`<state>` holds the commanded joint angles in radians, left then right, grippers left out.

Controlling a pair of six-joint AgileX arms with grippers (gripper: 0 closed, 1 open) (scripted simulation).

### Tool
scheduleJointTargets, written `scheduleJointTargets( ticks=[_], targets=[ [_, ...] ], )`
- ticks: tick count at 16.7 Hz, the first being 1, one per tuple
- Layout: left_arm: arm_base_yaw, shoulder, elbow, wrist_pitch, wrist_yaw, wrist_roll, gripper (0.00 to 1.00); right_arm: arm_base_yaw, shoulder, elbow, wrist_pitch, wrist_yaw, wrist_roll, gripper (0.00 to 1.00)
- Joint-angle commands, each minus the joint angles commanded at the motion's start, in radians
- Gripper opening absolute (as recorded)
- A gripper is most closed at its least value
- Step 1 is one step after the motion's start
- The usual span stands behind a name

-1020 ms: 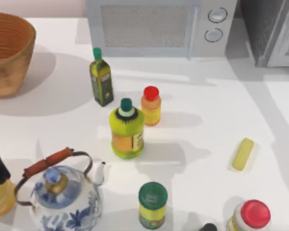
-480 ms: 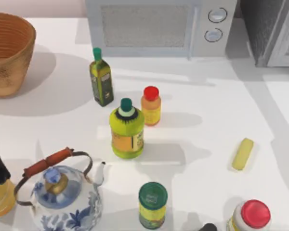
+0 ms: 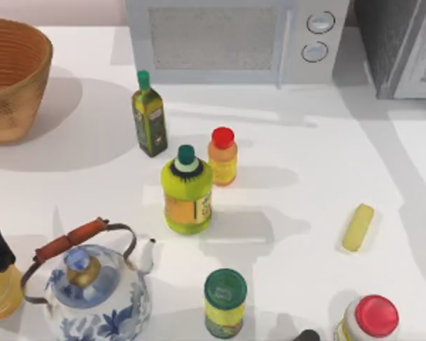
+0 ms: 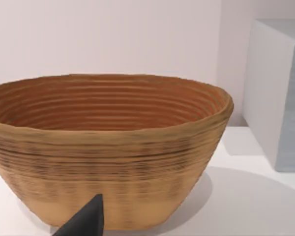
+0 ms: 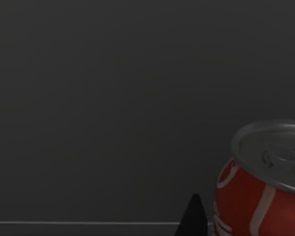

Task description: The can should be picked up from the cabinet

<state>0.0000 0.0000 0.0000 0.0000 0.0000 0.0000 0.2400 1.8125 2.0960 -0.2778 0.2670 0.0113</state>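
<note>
Red can (image 5: 265, 189) is seen close beside one dark fingertip (image 5: 192, 219) of the right pincer inside the dark cabinet (image 3: 401, 46). Whether the pincer is wide cannot be told; it should be centred on the can before squeezing.

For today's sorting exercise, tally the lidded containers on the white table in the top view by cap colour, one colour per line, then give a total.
Green caps: 3 – olive oil bottle, yellow-green bottle, green-lidded jar
Red caps: 2 – orange bottle, white bottle
Total: 5
</note>
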Motion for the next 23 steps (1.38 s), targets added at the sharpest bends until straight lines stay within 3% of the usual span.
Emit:
scheduleJointTargets(
  ticks=[2, 3, 13, 23],
  targets=[
    [0.000, 0.000, 0.000, 0.000, 0.000, 0.000, 1.00, 0.000, 0.000, 0.000, 0.000, 0.000, 0.000, 0.02],
    [0.000, 0.000, 0.000, 0.000, 0.000, 0.000, 1.00, 0.000, 0.000, 0.000, 0.000, 0.000, 0.000, 0.00],
    [0.000, 0.000, 0.000, 0.000, 0.000, 0.000, 1.00, 0.010, -0.016, -0.005, -0.009, 0.007, 0.001, 0.00],
    [0.000, 0.000, 0.000, 0.000, 0.000, 0.000, 1.00, 0.200, -0.414, -0.144, -0.267, 0.191, 0.000, 0.00]
  ],
)
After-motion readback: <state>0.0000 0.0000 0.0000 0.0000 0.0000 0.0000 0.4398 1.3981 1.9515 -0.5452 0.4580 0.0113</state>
